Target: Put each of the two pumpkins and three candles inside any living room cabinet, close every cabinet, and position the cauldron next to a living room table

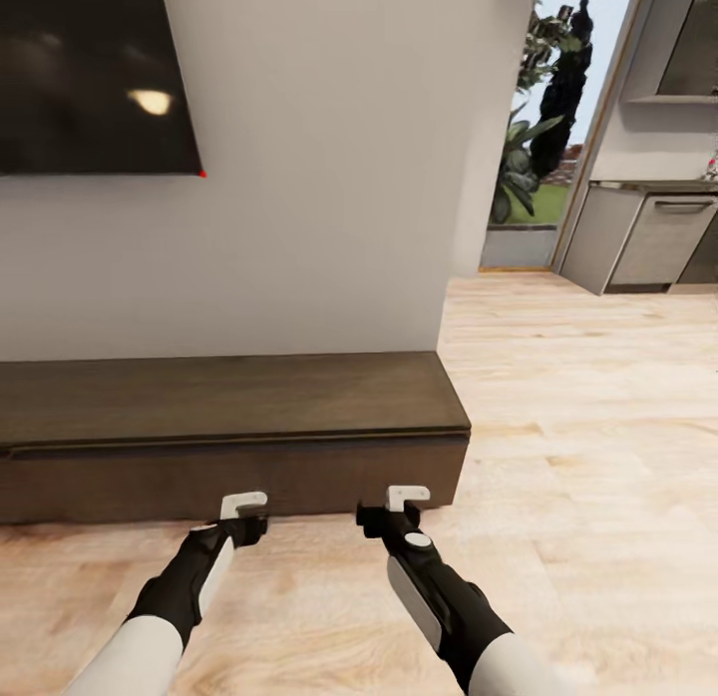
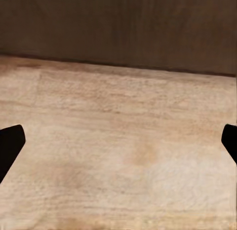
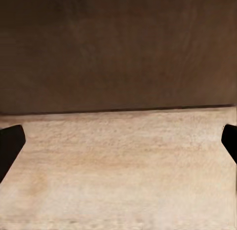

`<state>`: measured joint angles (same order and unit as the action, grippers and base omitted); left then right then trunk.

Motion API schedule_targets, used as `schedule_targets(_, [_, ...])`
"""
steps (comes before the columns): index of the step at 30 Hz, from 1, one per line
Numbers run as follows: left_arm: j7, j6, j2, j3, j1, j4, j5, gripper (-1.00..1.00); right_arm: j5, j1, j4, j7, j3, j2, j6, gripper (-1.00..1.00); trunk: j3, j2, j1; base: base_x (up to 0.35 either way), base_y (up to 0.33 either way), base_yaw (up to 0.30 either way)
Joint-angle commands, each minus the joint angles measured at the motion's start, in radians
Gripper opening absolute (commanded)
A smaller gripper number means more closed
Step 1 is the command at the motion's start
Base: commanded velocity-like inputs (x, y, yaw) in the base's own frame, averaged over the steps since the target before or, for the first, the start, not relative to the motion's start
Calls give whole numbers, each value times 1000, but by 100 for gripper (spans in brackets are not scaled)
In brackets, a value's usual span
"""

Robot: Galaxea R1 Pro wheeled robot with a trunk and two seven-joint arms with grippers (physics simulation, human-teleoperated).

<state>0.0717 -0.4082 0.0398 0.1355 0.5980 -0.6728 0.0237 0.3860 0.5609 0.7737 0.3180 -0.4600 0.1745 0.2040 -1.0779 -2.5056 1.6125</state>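
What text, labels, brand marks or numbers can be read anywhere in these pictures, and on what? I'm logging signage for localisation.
None: no readable text in any view.
The wall-mounted TV screen is dark and shows a light reflection, no logo.
The cabinet top and front are plain wood, unmarked.
The left gripper and right gripper carry no lettering.
The kitchen cabinets in the far room show no legible markings.

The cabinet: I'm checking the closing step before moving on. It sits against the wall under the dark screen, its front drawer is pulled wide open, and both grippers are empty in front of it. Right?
Not quite. The cabinet has its front shut, with no drawer pulled out, as the head view shows. The rest holds: it sits against the wall under the dark screen, and the left gripper and right gripper are empty in front of it.
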Motion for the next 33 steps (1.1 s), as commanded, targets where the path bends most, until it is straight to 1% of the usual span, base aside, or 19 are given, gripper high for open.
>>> schedule_targets(1, [0, -61, 1, 4, 0, -27, 2, 100, 5, 1, 28, 10, 7, 0, 55, 100, -1, 0, -1, -325, 0, 0])
schedule_targets(2, [0, -92, -1, 5, 0, -39, 2, 100, 5, 1, 41, 14, 19, 0, 84, 100, -1, 0, -1, -287, 0, 0])
schedule_targets(3, [0, -155, -14, 5, 0, -54, 0, 100, 5, 1, 56, 22, 55, 0, 140, 100, -1, 0, -1, -148, 0, 0])
schedule_targets(5, [0, -225, -30, 5, 1, -68, -3, 100, 5, 1, 63, 28, 87, 0, 203, 100, -1, 0, -1, -77, 0, 0])
schedule_targets(7, [0, -289, -40, 5, 1, -93, -4, 100, 6, 1, 80, 30, 105, 0, 262, 100, -1, 0, -1, -32, 0, 0])
schedule_targets(8, [0, -326, -43, 5, 1, -110, -5, 100, 6, 1, 101, 31, 113, 0, 297, 100, 3, 0, -1, -13, 0, 0])
schedule_targets(10, [0, -358, -45, 5, 2, -123, -4, 100, 8, 1, 121, 38, 118, 0, 345, 100, 11, 0, -2, -5, 0, 0])
schedule_targets(11, [0, -392, -47, 6, 2, -128, -4, 100, 24, 1, 139, 46, 121, 0, 414, 100, 15, 1, -3, 0, 0, 0])
schedule_targets(12, [0, -405, -47, 6, 2, -129, -4, 100, 28, 1, 144, 47, 121, 0, 424, 100, 18, 1, -3, 0, 0, 0])
schedule_targets(15, [1, -430, -47, 6, 2, -129, -4, 100, 35, 0, 156, 50, 120, 0, 438, 100, 30, 1, -4, 0, 0, 0])
schedule_targets(18, [3, -434, -46, 6, 2, -128, -4, 100, 36, -1, 159, 50, 120, 0, 442, 100, 42, 2, -6, 0, 0, 0])
schedule_targets(19, [3, -435, -46, 6, 3, -128, -4, 100, 37, -1, 160, 50, 119, 0, 454, 100, 45, 2, -6, 0, 0, 0])
schedule_targets(20, [4, -435, -46, 6, 3, -128, -4, 100, 37, -2, 159, 50, 119, 0, 485, 100, 49, 3, -7, 0, 0, 0])
schedule_targets(23, [4, -435, -47, 6, 3, -126, -4, 100, 39, -2, 157, 49, 120, 0, 524, 100, 61, 3, -8, 0, 0, 0])
schedule_targets(26, [4, -439, -46, 6, 3, -126, -5, 100, 38, -5, 159, 49, 121, 0, 550, 100, 73, 4, -9, 0, 0, 0])
schedule_targets(29, [4, -441, -46, 6, 3, -125, -6, 100, 37, -18, 160, 49, 121, 0, 560, 100, 84, 5, -11, 0, 0, 0])
schedule_targets(31, [4, -445, -46, 5, 3, -125, -6, 100, 47, -25, 161, 50, 139, 0, 569, 100, 92, 5, -12, 0, 0, 0])
schedule_targets(32, [3, -452, -46, 4, 3, -125, -7, 100, 71, -26, 161, 50, 169, 0, 609, 100, 96, 5, -12, 0, 0, 0])
schedule_targets(33, [3, -454, -46, 4, 3, -125, -6, 100, 74, -26, 160, 50, 173, 0, 618, 100, 100, 6, -13, 0, 0, 0])
